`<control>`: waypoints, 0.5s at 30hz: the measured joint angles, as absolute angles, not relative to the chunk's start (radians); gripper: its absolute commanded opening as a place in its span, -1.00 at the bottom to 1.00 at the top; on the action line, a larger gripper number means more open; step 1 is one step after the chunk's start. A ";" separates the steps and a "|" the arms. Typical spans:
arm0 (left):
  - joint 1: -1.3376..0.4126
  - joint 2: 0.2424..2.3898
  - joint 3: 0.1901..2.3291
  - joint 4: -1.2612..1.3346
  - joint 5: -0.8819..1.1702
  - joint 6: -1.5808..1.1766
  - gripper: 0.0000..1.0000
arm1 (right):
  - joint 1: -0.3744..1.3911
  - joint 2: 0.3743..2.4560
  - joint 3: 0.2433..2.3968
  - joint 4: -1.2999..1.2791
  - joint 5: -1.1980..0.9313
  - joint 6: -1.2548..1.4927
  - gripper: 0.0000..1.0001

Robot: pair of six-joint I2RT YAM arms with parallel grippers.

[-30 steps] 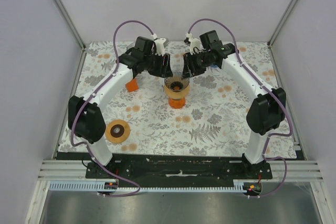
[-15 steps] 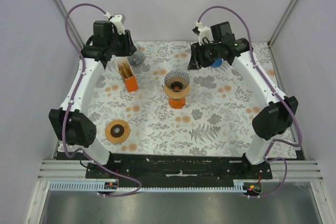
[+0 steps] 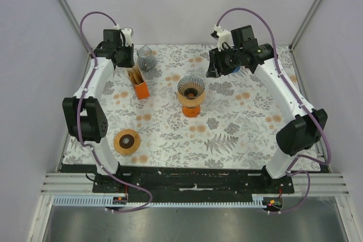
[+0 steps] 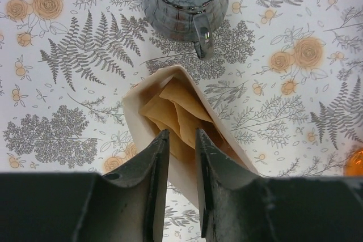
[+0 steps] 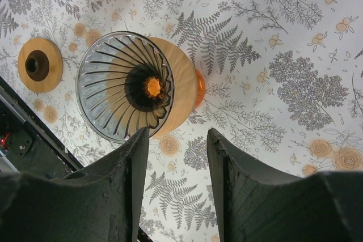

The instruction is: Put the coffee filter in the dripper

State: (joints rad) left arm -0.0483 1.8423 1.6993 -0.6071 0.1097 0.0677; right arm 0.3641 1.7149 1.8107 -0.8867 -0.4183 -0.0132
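It looked like a robotics lab test cell: plain grey walls (image 3: pixel 187 4), an aluminium rail (image 3: pixel 323 184) carrying 2 robot arms (image 3: pixel 96 80), a floral cloth (image 3: pixel 227 134) over the table.

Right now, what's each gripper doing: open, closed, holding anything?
Left gripper: narrowly open over the coffee filters, grip unclear.
Right gripper: open, empty, to the right of the dripper.

Left arm (image 3: pixel 95 83): far-left of dripper (image 3: pixel 191 90); left pincer (image 4: pixel 180 162) downward, jaws narrowly parted. Right arm (image 3: pixel 283 86): far-right; right pincer (image 5: pixel 177 157) jaws wide.
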 measured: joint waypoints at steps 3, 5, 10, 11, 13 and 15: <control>-0.048 1.865 1.699 -0.610 0.106 0.103 -0.39 | 0.362 1.715 1.810 -0.886 -0.416 -0.017 0.04; -0.048 1.875 1.699 -0.613 0.102 0.121 -0.39 | 0.362 1.715 1.808 -0.886 -0.416 -0.019 0.04; -0.049 1.908 1.699 -0.617 0.075 0.168 -0.40 | 0.361 1.715 1.806 -0.888 -0.416 -0.020 0.05; -0.051 1.916 1.699 -0.619 0.070 0.177 -0.41 | 0.361 1.715 1.806 -0.888 -0.416 -0.020 0.05; -0.054 1.925 1.699 -0.621 0.060 0.192 -0.41 | 0.361 1.715 1.806 -0.888 -0.416 -0.020 0.05; -0.058 1.930 1.699 -0.625 0.056 0.205 -0.41 | 0.361 1.715 1.806 -0.888 -0.416 -0.020 0.04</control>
